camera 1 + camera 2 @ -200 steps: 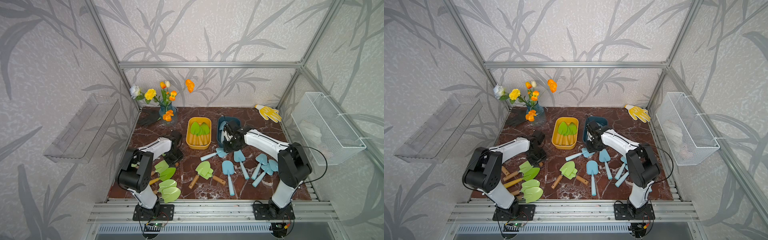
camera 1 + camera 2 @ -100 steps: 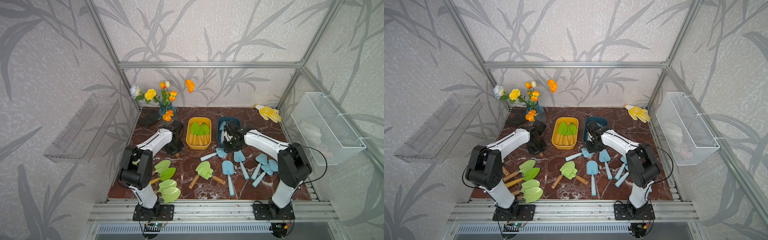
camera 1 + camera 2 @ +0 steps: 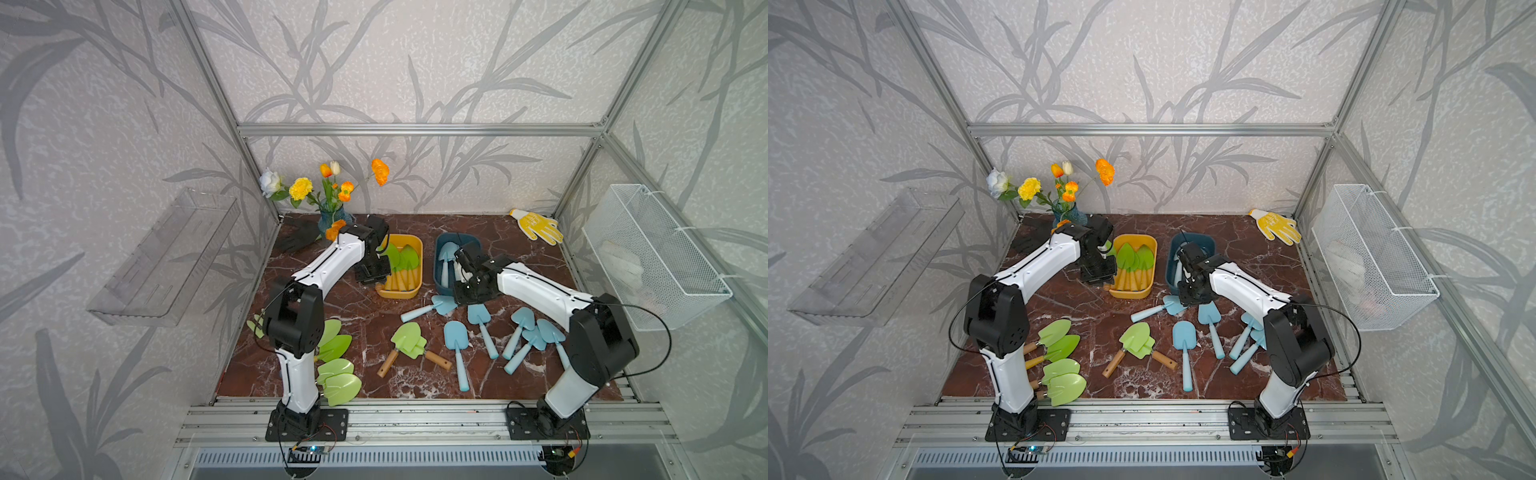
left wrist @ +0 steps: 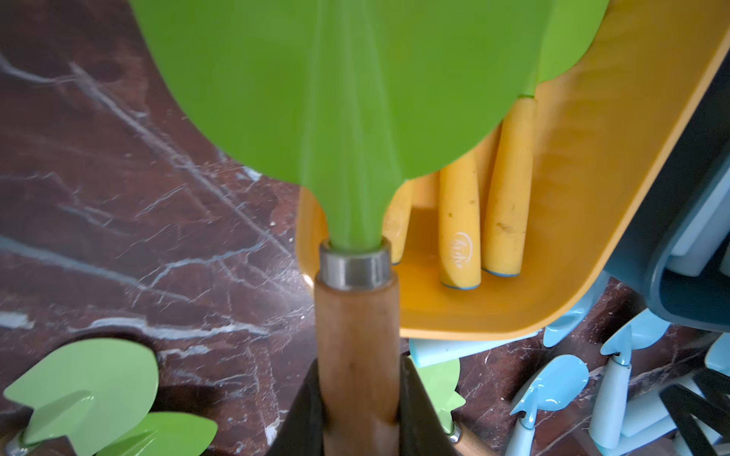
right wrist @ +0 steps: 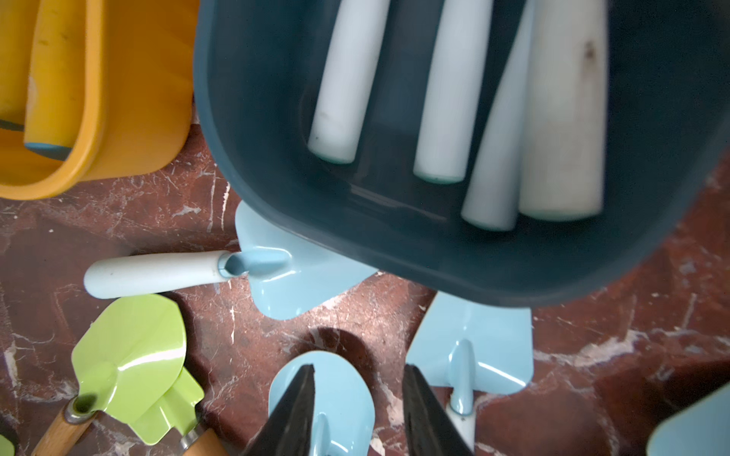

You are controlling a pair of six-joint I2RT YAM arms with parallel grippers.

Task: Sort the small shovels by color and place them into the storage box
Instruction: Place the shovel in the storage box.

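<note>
Far left: loose green shovels (image 3: 336, 347) lay on the surface (image 3: 370, 328) by the arm base, not sorted yet. A second back my left arm was down at that pile with its fingers only part closed. Since then they clamped and the arm swung across to the yellow box (image 3: 399, 294). The left fingers (image 4: 304, 426) were clenched on the wooden handle of one green shovel (image 4: 347, 98). Its blade hung over the box's near corner, above the green ones already stored inside. So pick done, drop pending.

Centre: two more green shovels (image 3: 409, 343) lay crossed on the surface.

Right side barely changed. The right fingers (image 5: 294, 418) stayed released with nothing between them, hovering over a blue shovel (image 5: 343, 391) just in front of the blue box (image 5: 253, 177). That box held several blue handles. The remaining blue shovels (image 3: 523, 318) were scattered further right. Plenty left of both colours.
</note>
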